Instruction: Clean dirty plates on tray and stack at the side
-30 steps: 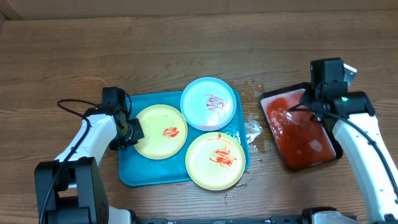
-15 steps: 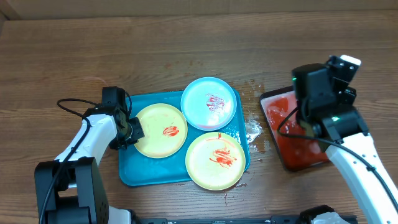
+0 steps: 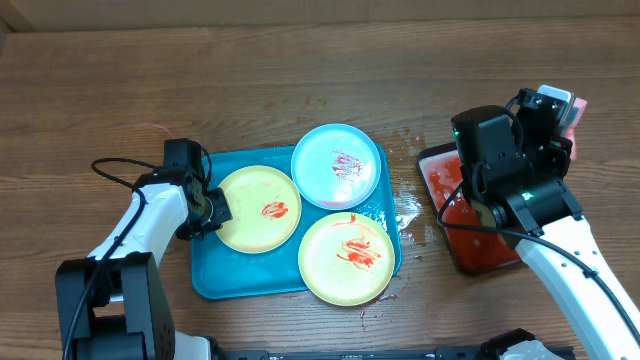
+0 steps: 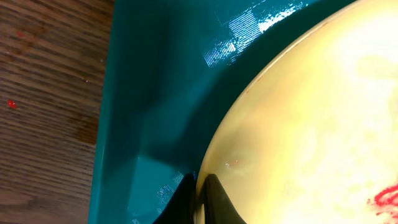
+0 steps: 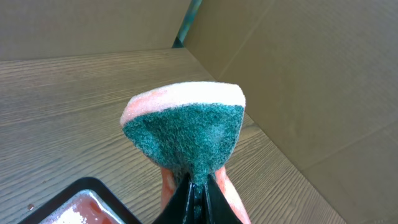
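For steadying, a yellow plate (image 3: 258, 210) is clamped at its rim by the left pincer (image 4: 200, 186); for wiping, a sponge (image 5: 183, 127) is clamped by the right pincer (image 5: 198, 186).

The right fingers (image 5: 186, 200) have lifted the sponge (image 5: 183, 127) up off the black tray (image 3: 430, 155).

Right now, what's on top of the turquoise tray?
Three red-smeared plates: the left yellow plate, the near yellow plate, the light blue plate. The tray floor beneath them is covered.
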Motion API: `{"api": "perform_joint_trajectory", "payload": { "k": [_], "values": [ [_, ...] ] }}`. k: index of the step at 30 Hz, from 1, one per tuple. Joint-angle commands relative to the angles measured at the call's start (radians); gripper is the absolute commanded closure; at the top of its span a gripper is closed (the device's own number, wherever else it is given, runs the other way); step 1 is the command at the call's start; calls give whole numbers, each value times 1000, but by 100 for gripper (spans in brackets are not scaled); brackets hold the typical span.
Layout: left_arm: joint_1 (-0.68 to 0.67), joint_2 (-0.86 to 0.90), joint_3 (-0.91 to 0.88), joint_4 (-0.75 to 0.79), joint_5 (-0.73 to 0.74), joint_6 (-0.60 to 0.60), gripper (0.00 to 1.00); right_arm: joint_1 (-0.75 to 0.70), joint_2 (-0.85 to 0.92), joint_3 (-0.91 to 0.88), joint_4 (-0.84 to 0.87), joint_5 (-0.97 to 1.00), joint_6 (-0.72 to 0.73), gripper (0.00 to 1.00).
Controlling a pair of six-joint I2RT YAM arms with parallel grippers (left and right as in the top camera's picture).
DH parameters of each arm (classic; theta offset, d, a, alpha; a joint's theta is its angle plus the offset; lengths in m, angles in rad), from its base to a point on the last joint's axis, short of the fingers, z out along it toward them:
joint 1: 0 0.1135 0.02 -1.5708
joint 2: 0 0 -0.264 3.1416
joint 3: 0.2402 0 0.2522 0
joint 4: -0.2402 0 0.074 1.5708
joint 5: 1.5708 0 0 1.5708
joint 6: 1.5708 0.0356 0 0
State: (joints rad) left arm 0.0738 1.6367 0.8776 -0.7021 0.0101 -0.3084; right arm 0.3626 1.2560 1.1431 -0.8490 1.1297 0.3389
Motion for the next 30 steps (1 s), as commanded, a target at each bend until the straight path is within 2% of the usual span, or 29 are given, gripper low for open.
{"api": "perform_joint_trajectory", "payload": {
  "k": [1, 30],
  "values": [
    [4, 13, -7, 7, -35, -10, 96, 3, -17, 25, 6, -3, 5, 96],
    [4, 13, -7, 7, -35, -10, 96, 3, -17, 25, 5, -17, 4, 96]
  ]
}}
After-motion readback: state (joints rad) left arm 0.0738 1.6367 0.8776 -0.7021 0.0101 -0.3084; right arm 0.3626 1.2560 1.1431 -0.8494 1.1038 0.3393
